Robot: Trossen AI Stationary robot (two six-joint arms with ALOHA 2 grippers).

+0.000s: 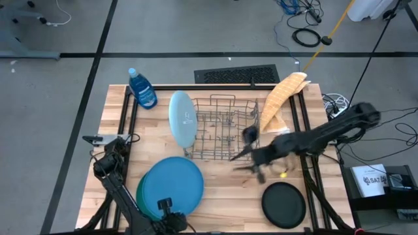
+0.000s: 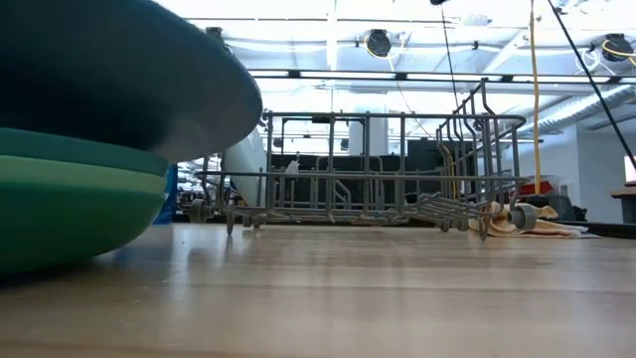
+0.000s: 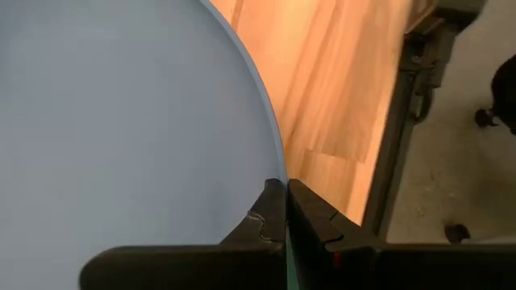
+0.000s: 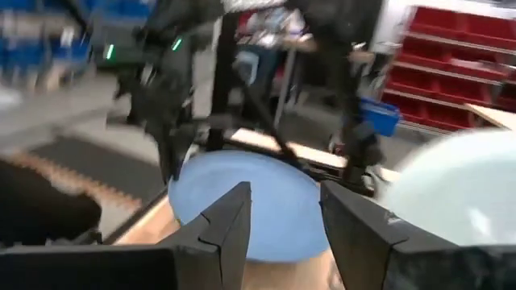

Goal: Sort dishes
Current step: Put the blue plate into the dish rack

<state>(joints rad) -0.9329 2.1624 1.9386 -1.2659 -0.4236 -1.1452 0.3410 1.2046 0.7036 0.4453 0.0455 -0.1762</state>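
Table [image 1: 215, 176] carries everything here, and the grey wire rack [image 1: 222, 127] sits at its middle with one light blue plate [image 1: 182, 117] already stood on edge at its left end; the step in hand, by the look of it, is for the right arm to go for another dish. Stack of plates [image 1: 171, 186] lies near the front left corner, a blue plate held tilted above it with teal and green rims showing beneath it in the low view; the smaller black plate [image 1: 283, 203] lies flat at the front right, apart from the rack.

The right gripper [image 1: 256, 164] hangs just in front of the rack's right end with its fingers parted and nothing between them; its wrist camera looks across at the raised blue plate and the standing plate. The left gripper [image 3: 284, 211] holds the blue plate up above the stack, its fingers pressed together at the plate's rim.

To do the step well, the right arm would likely do best taking the blue plate that the left gripper holds up; its rim is raised clear, so the fingers should straddle the edge and close on it before the left gripper lets go. The yellow cloth [image 1: 282, 98] and the soap bottle [image 1: 142, 89] at the back need no attention.
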